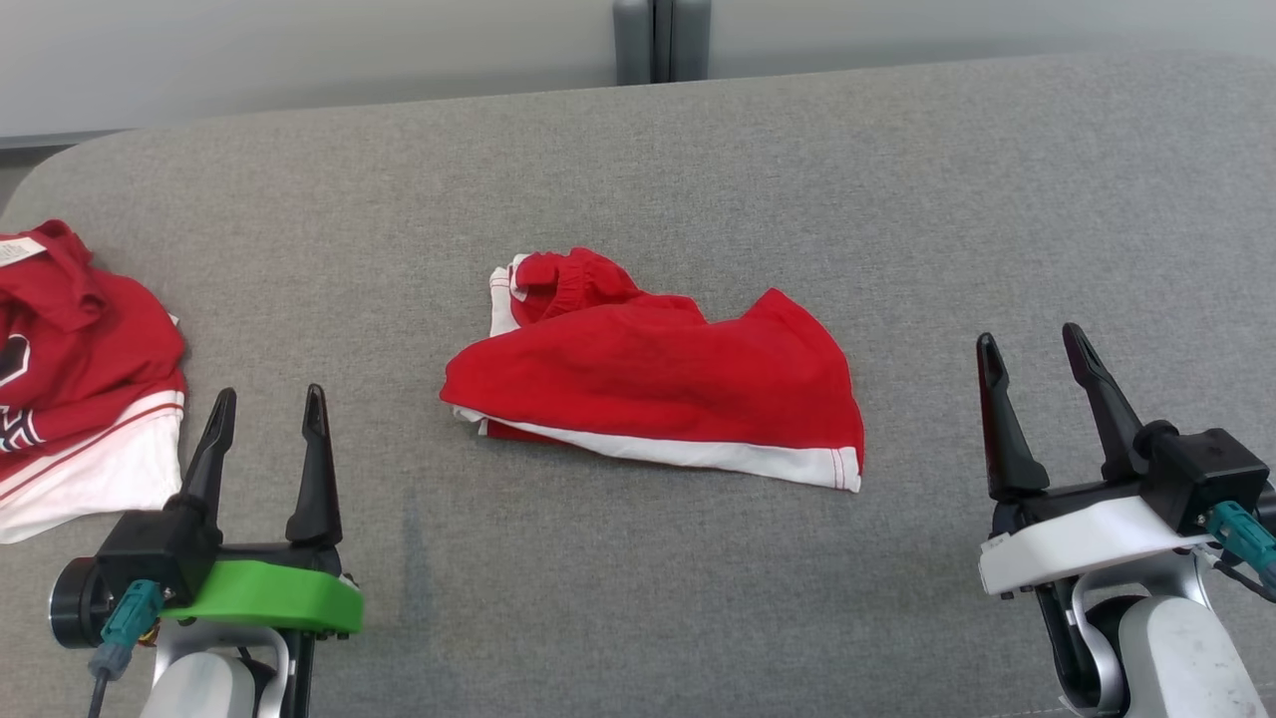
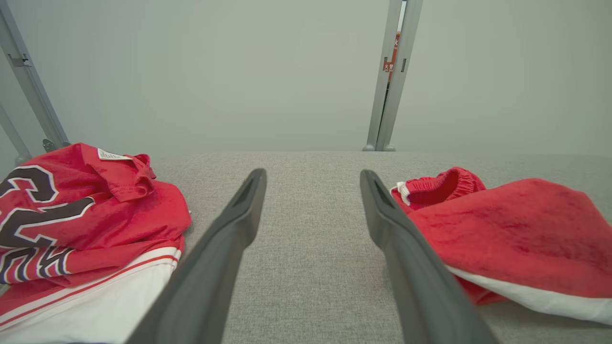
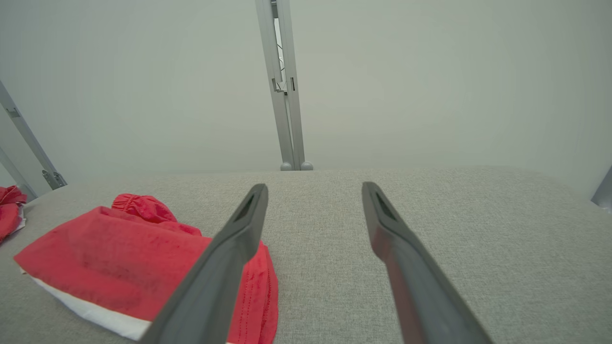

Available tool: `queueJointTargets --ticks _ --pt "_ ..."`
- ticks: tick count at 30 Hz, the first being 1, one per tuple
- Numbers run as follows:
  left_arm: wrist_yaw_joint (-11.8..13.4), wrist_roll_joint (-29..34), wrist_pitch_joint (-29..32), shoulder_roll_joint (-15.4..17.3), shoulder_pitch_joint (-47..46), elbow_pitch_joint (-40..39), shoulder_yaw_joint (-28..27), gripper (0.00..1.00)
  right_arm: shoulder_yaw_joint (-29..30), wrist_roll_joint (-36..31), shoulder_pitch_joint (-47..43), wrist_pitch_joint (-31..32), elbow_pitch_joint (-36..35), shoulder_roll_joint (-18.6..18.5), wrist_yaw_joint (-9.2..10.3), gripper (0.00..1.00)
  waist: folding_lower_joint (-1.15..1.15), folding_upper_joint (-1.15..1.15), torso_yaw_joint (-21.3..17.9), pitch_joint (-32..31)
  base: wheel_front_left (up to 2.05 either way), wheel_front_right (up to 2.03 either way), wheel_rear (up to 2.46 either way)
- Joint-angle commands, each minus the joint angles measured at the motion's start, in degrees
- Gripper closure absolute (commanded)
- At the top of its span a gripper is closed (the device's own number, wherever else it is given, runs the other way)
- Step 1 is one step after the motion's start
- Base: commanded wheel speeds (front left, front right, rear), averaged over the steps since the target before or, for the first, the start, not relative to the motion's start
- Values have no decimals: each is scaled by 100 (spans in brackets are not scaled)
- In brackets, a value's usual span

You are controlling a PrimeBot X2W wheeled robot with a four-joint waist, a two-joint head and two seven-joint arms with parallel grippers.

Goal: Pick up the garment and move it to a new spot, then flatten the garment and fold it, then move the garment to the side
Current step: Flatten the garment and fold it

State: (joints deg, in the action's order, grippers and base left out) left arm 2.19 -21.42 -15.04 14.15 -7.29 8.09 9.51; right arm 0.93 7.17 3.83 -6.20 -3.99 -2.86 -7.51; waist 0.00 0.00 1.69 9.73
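Observation:
The garment (image 1: 658,384) is a pair of red shorts with a white hem and an elastic waistband, lying crumpled in the middle of the grey padded table (image 1: 698,179). The left wrist view has the garment (image 2: 507,234) to the right of the fingers, and the right wrist view has the garment (image 3: 119,258) at lower left. My left gripper (image 1: 267,404) rests open at the lower left, well short of the shorts. At the lower right my right gripper (image 1: 1032,349) is open too, with bare cloth between it and the shorts. Nothing sits between either pair of fingers.
A second piece of clothing, a red and white jersey (image 1: 70,379) with dark numbers, lies bunched at the table's left edge, close to my left gripper. A grey metal post (image 1: 660,40) rises behind the table's far edge, before a pale wall.

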Motion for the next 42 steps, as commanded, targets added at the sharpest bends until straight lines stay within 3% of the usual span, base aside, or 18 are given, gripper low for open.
queueJointTargets --ticks 1,10,14,23,31,32,33,34,42 --pt "-20 30 -18 -8 44 23 -27 0 2 18 -36 -6 -9 -8 4 0 0 0 -3 4 0 0 0" --pt "-102 114 -16 -37 -87 111 50 0 -8 40 18 -24 -5 -8 4 0 0 0 -27 88 0 0 0" --pt "-287 198 160 -54 -413 36 325 0 25 37 55 -21 -47 -8 4 0 0 0 -8 214 0 0 0" --pt "-817 306 1466 -89 -1467 278 1343 0 -114 37 265 -35 -20 -8 4 0 0 0 -137 610 0 0 0" --pt "-928 96 2341 133 -1905 703 1741 0 -110 119 340 -149 117 -8 4 0 0 0 -357 790 0 0 0" --pt "-934 72 2384 154 -1940 723 1769 12 -113 130 351 -153 129 -8 4 0 0 0 -372 802 0 0 0" --pt "-945 28 2411 189 -1974 748 1802 91 -115 139 357 -170 144 -9 4 0 0 0 -387 814 0 0 0" --pt "-950 5 2430 215 -2002 754 1812 100 -119 148 366 -178 156 -8 4 0 0 0 -399 827 0 0 0" --pt "-954 -157 2304 300 -2228 582 1842 100 -117 161 429 -241 232 -8 4 0 0 0 -420 876 0 0 0"
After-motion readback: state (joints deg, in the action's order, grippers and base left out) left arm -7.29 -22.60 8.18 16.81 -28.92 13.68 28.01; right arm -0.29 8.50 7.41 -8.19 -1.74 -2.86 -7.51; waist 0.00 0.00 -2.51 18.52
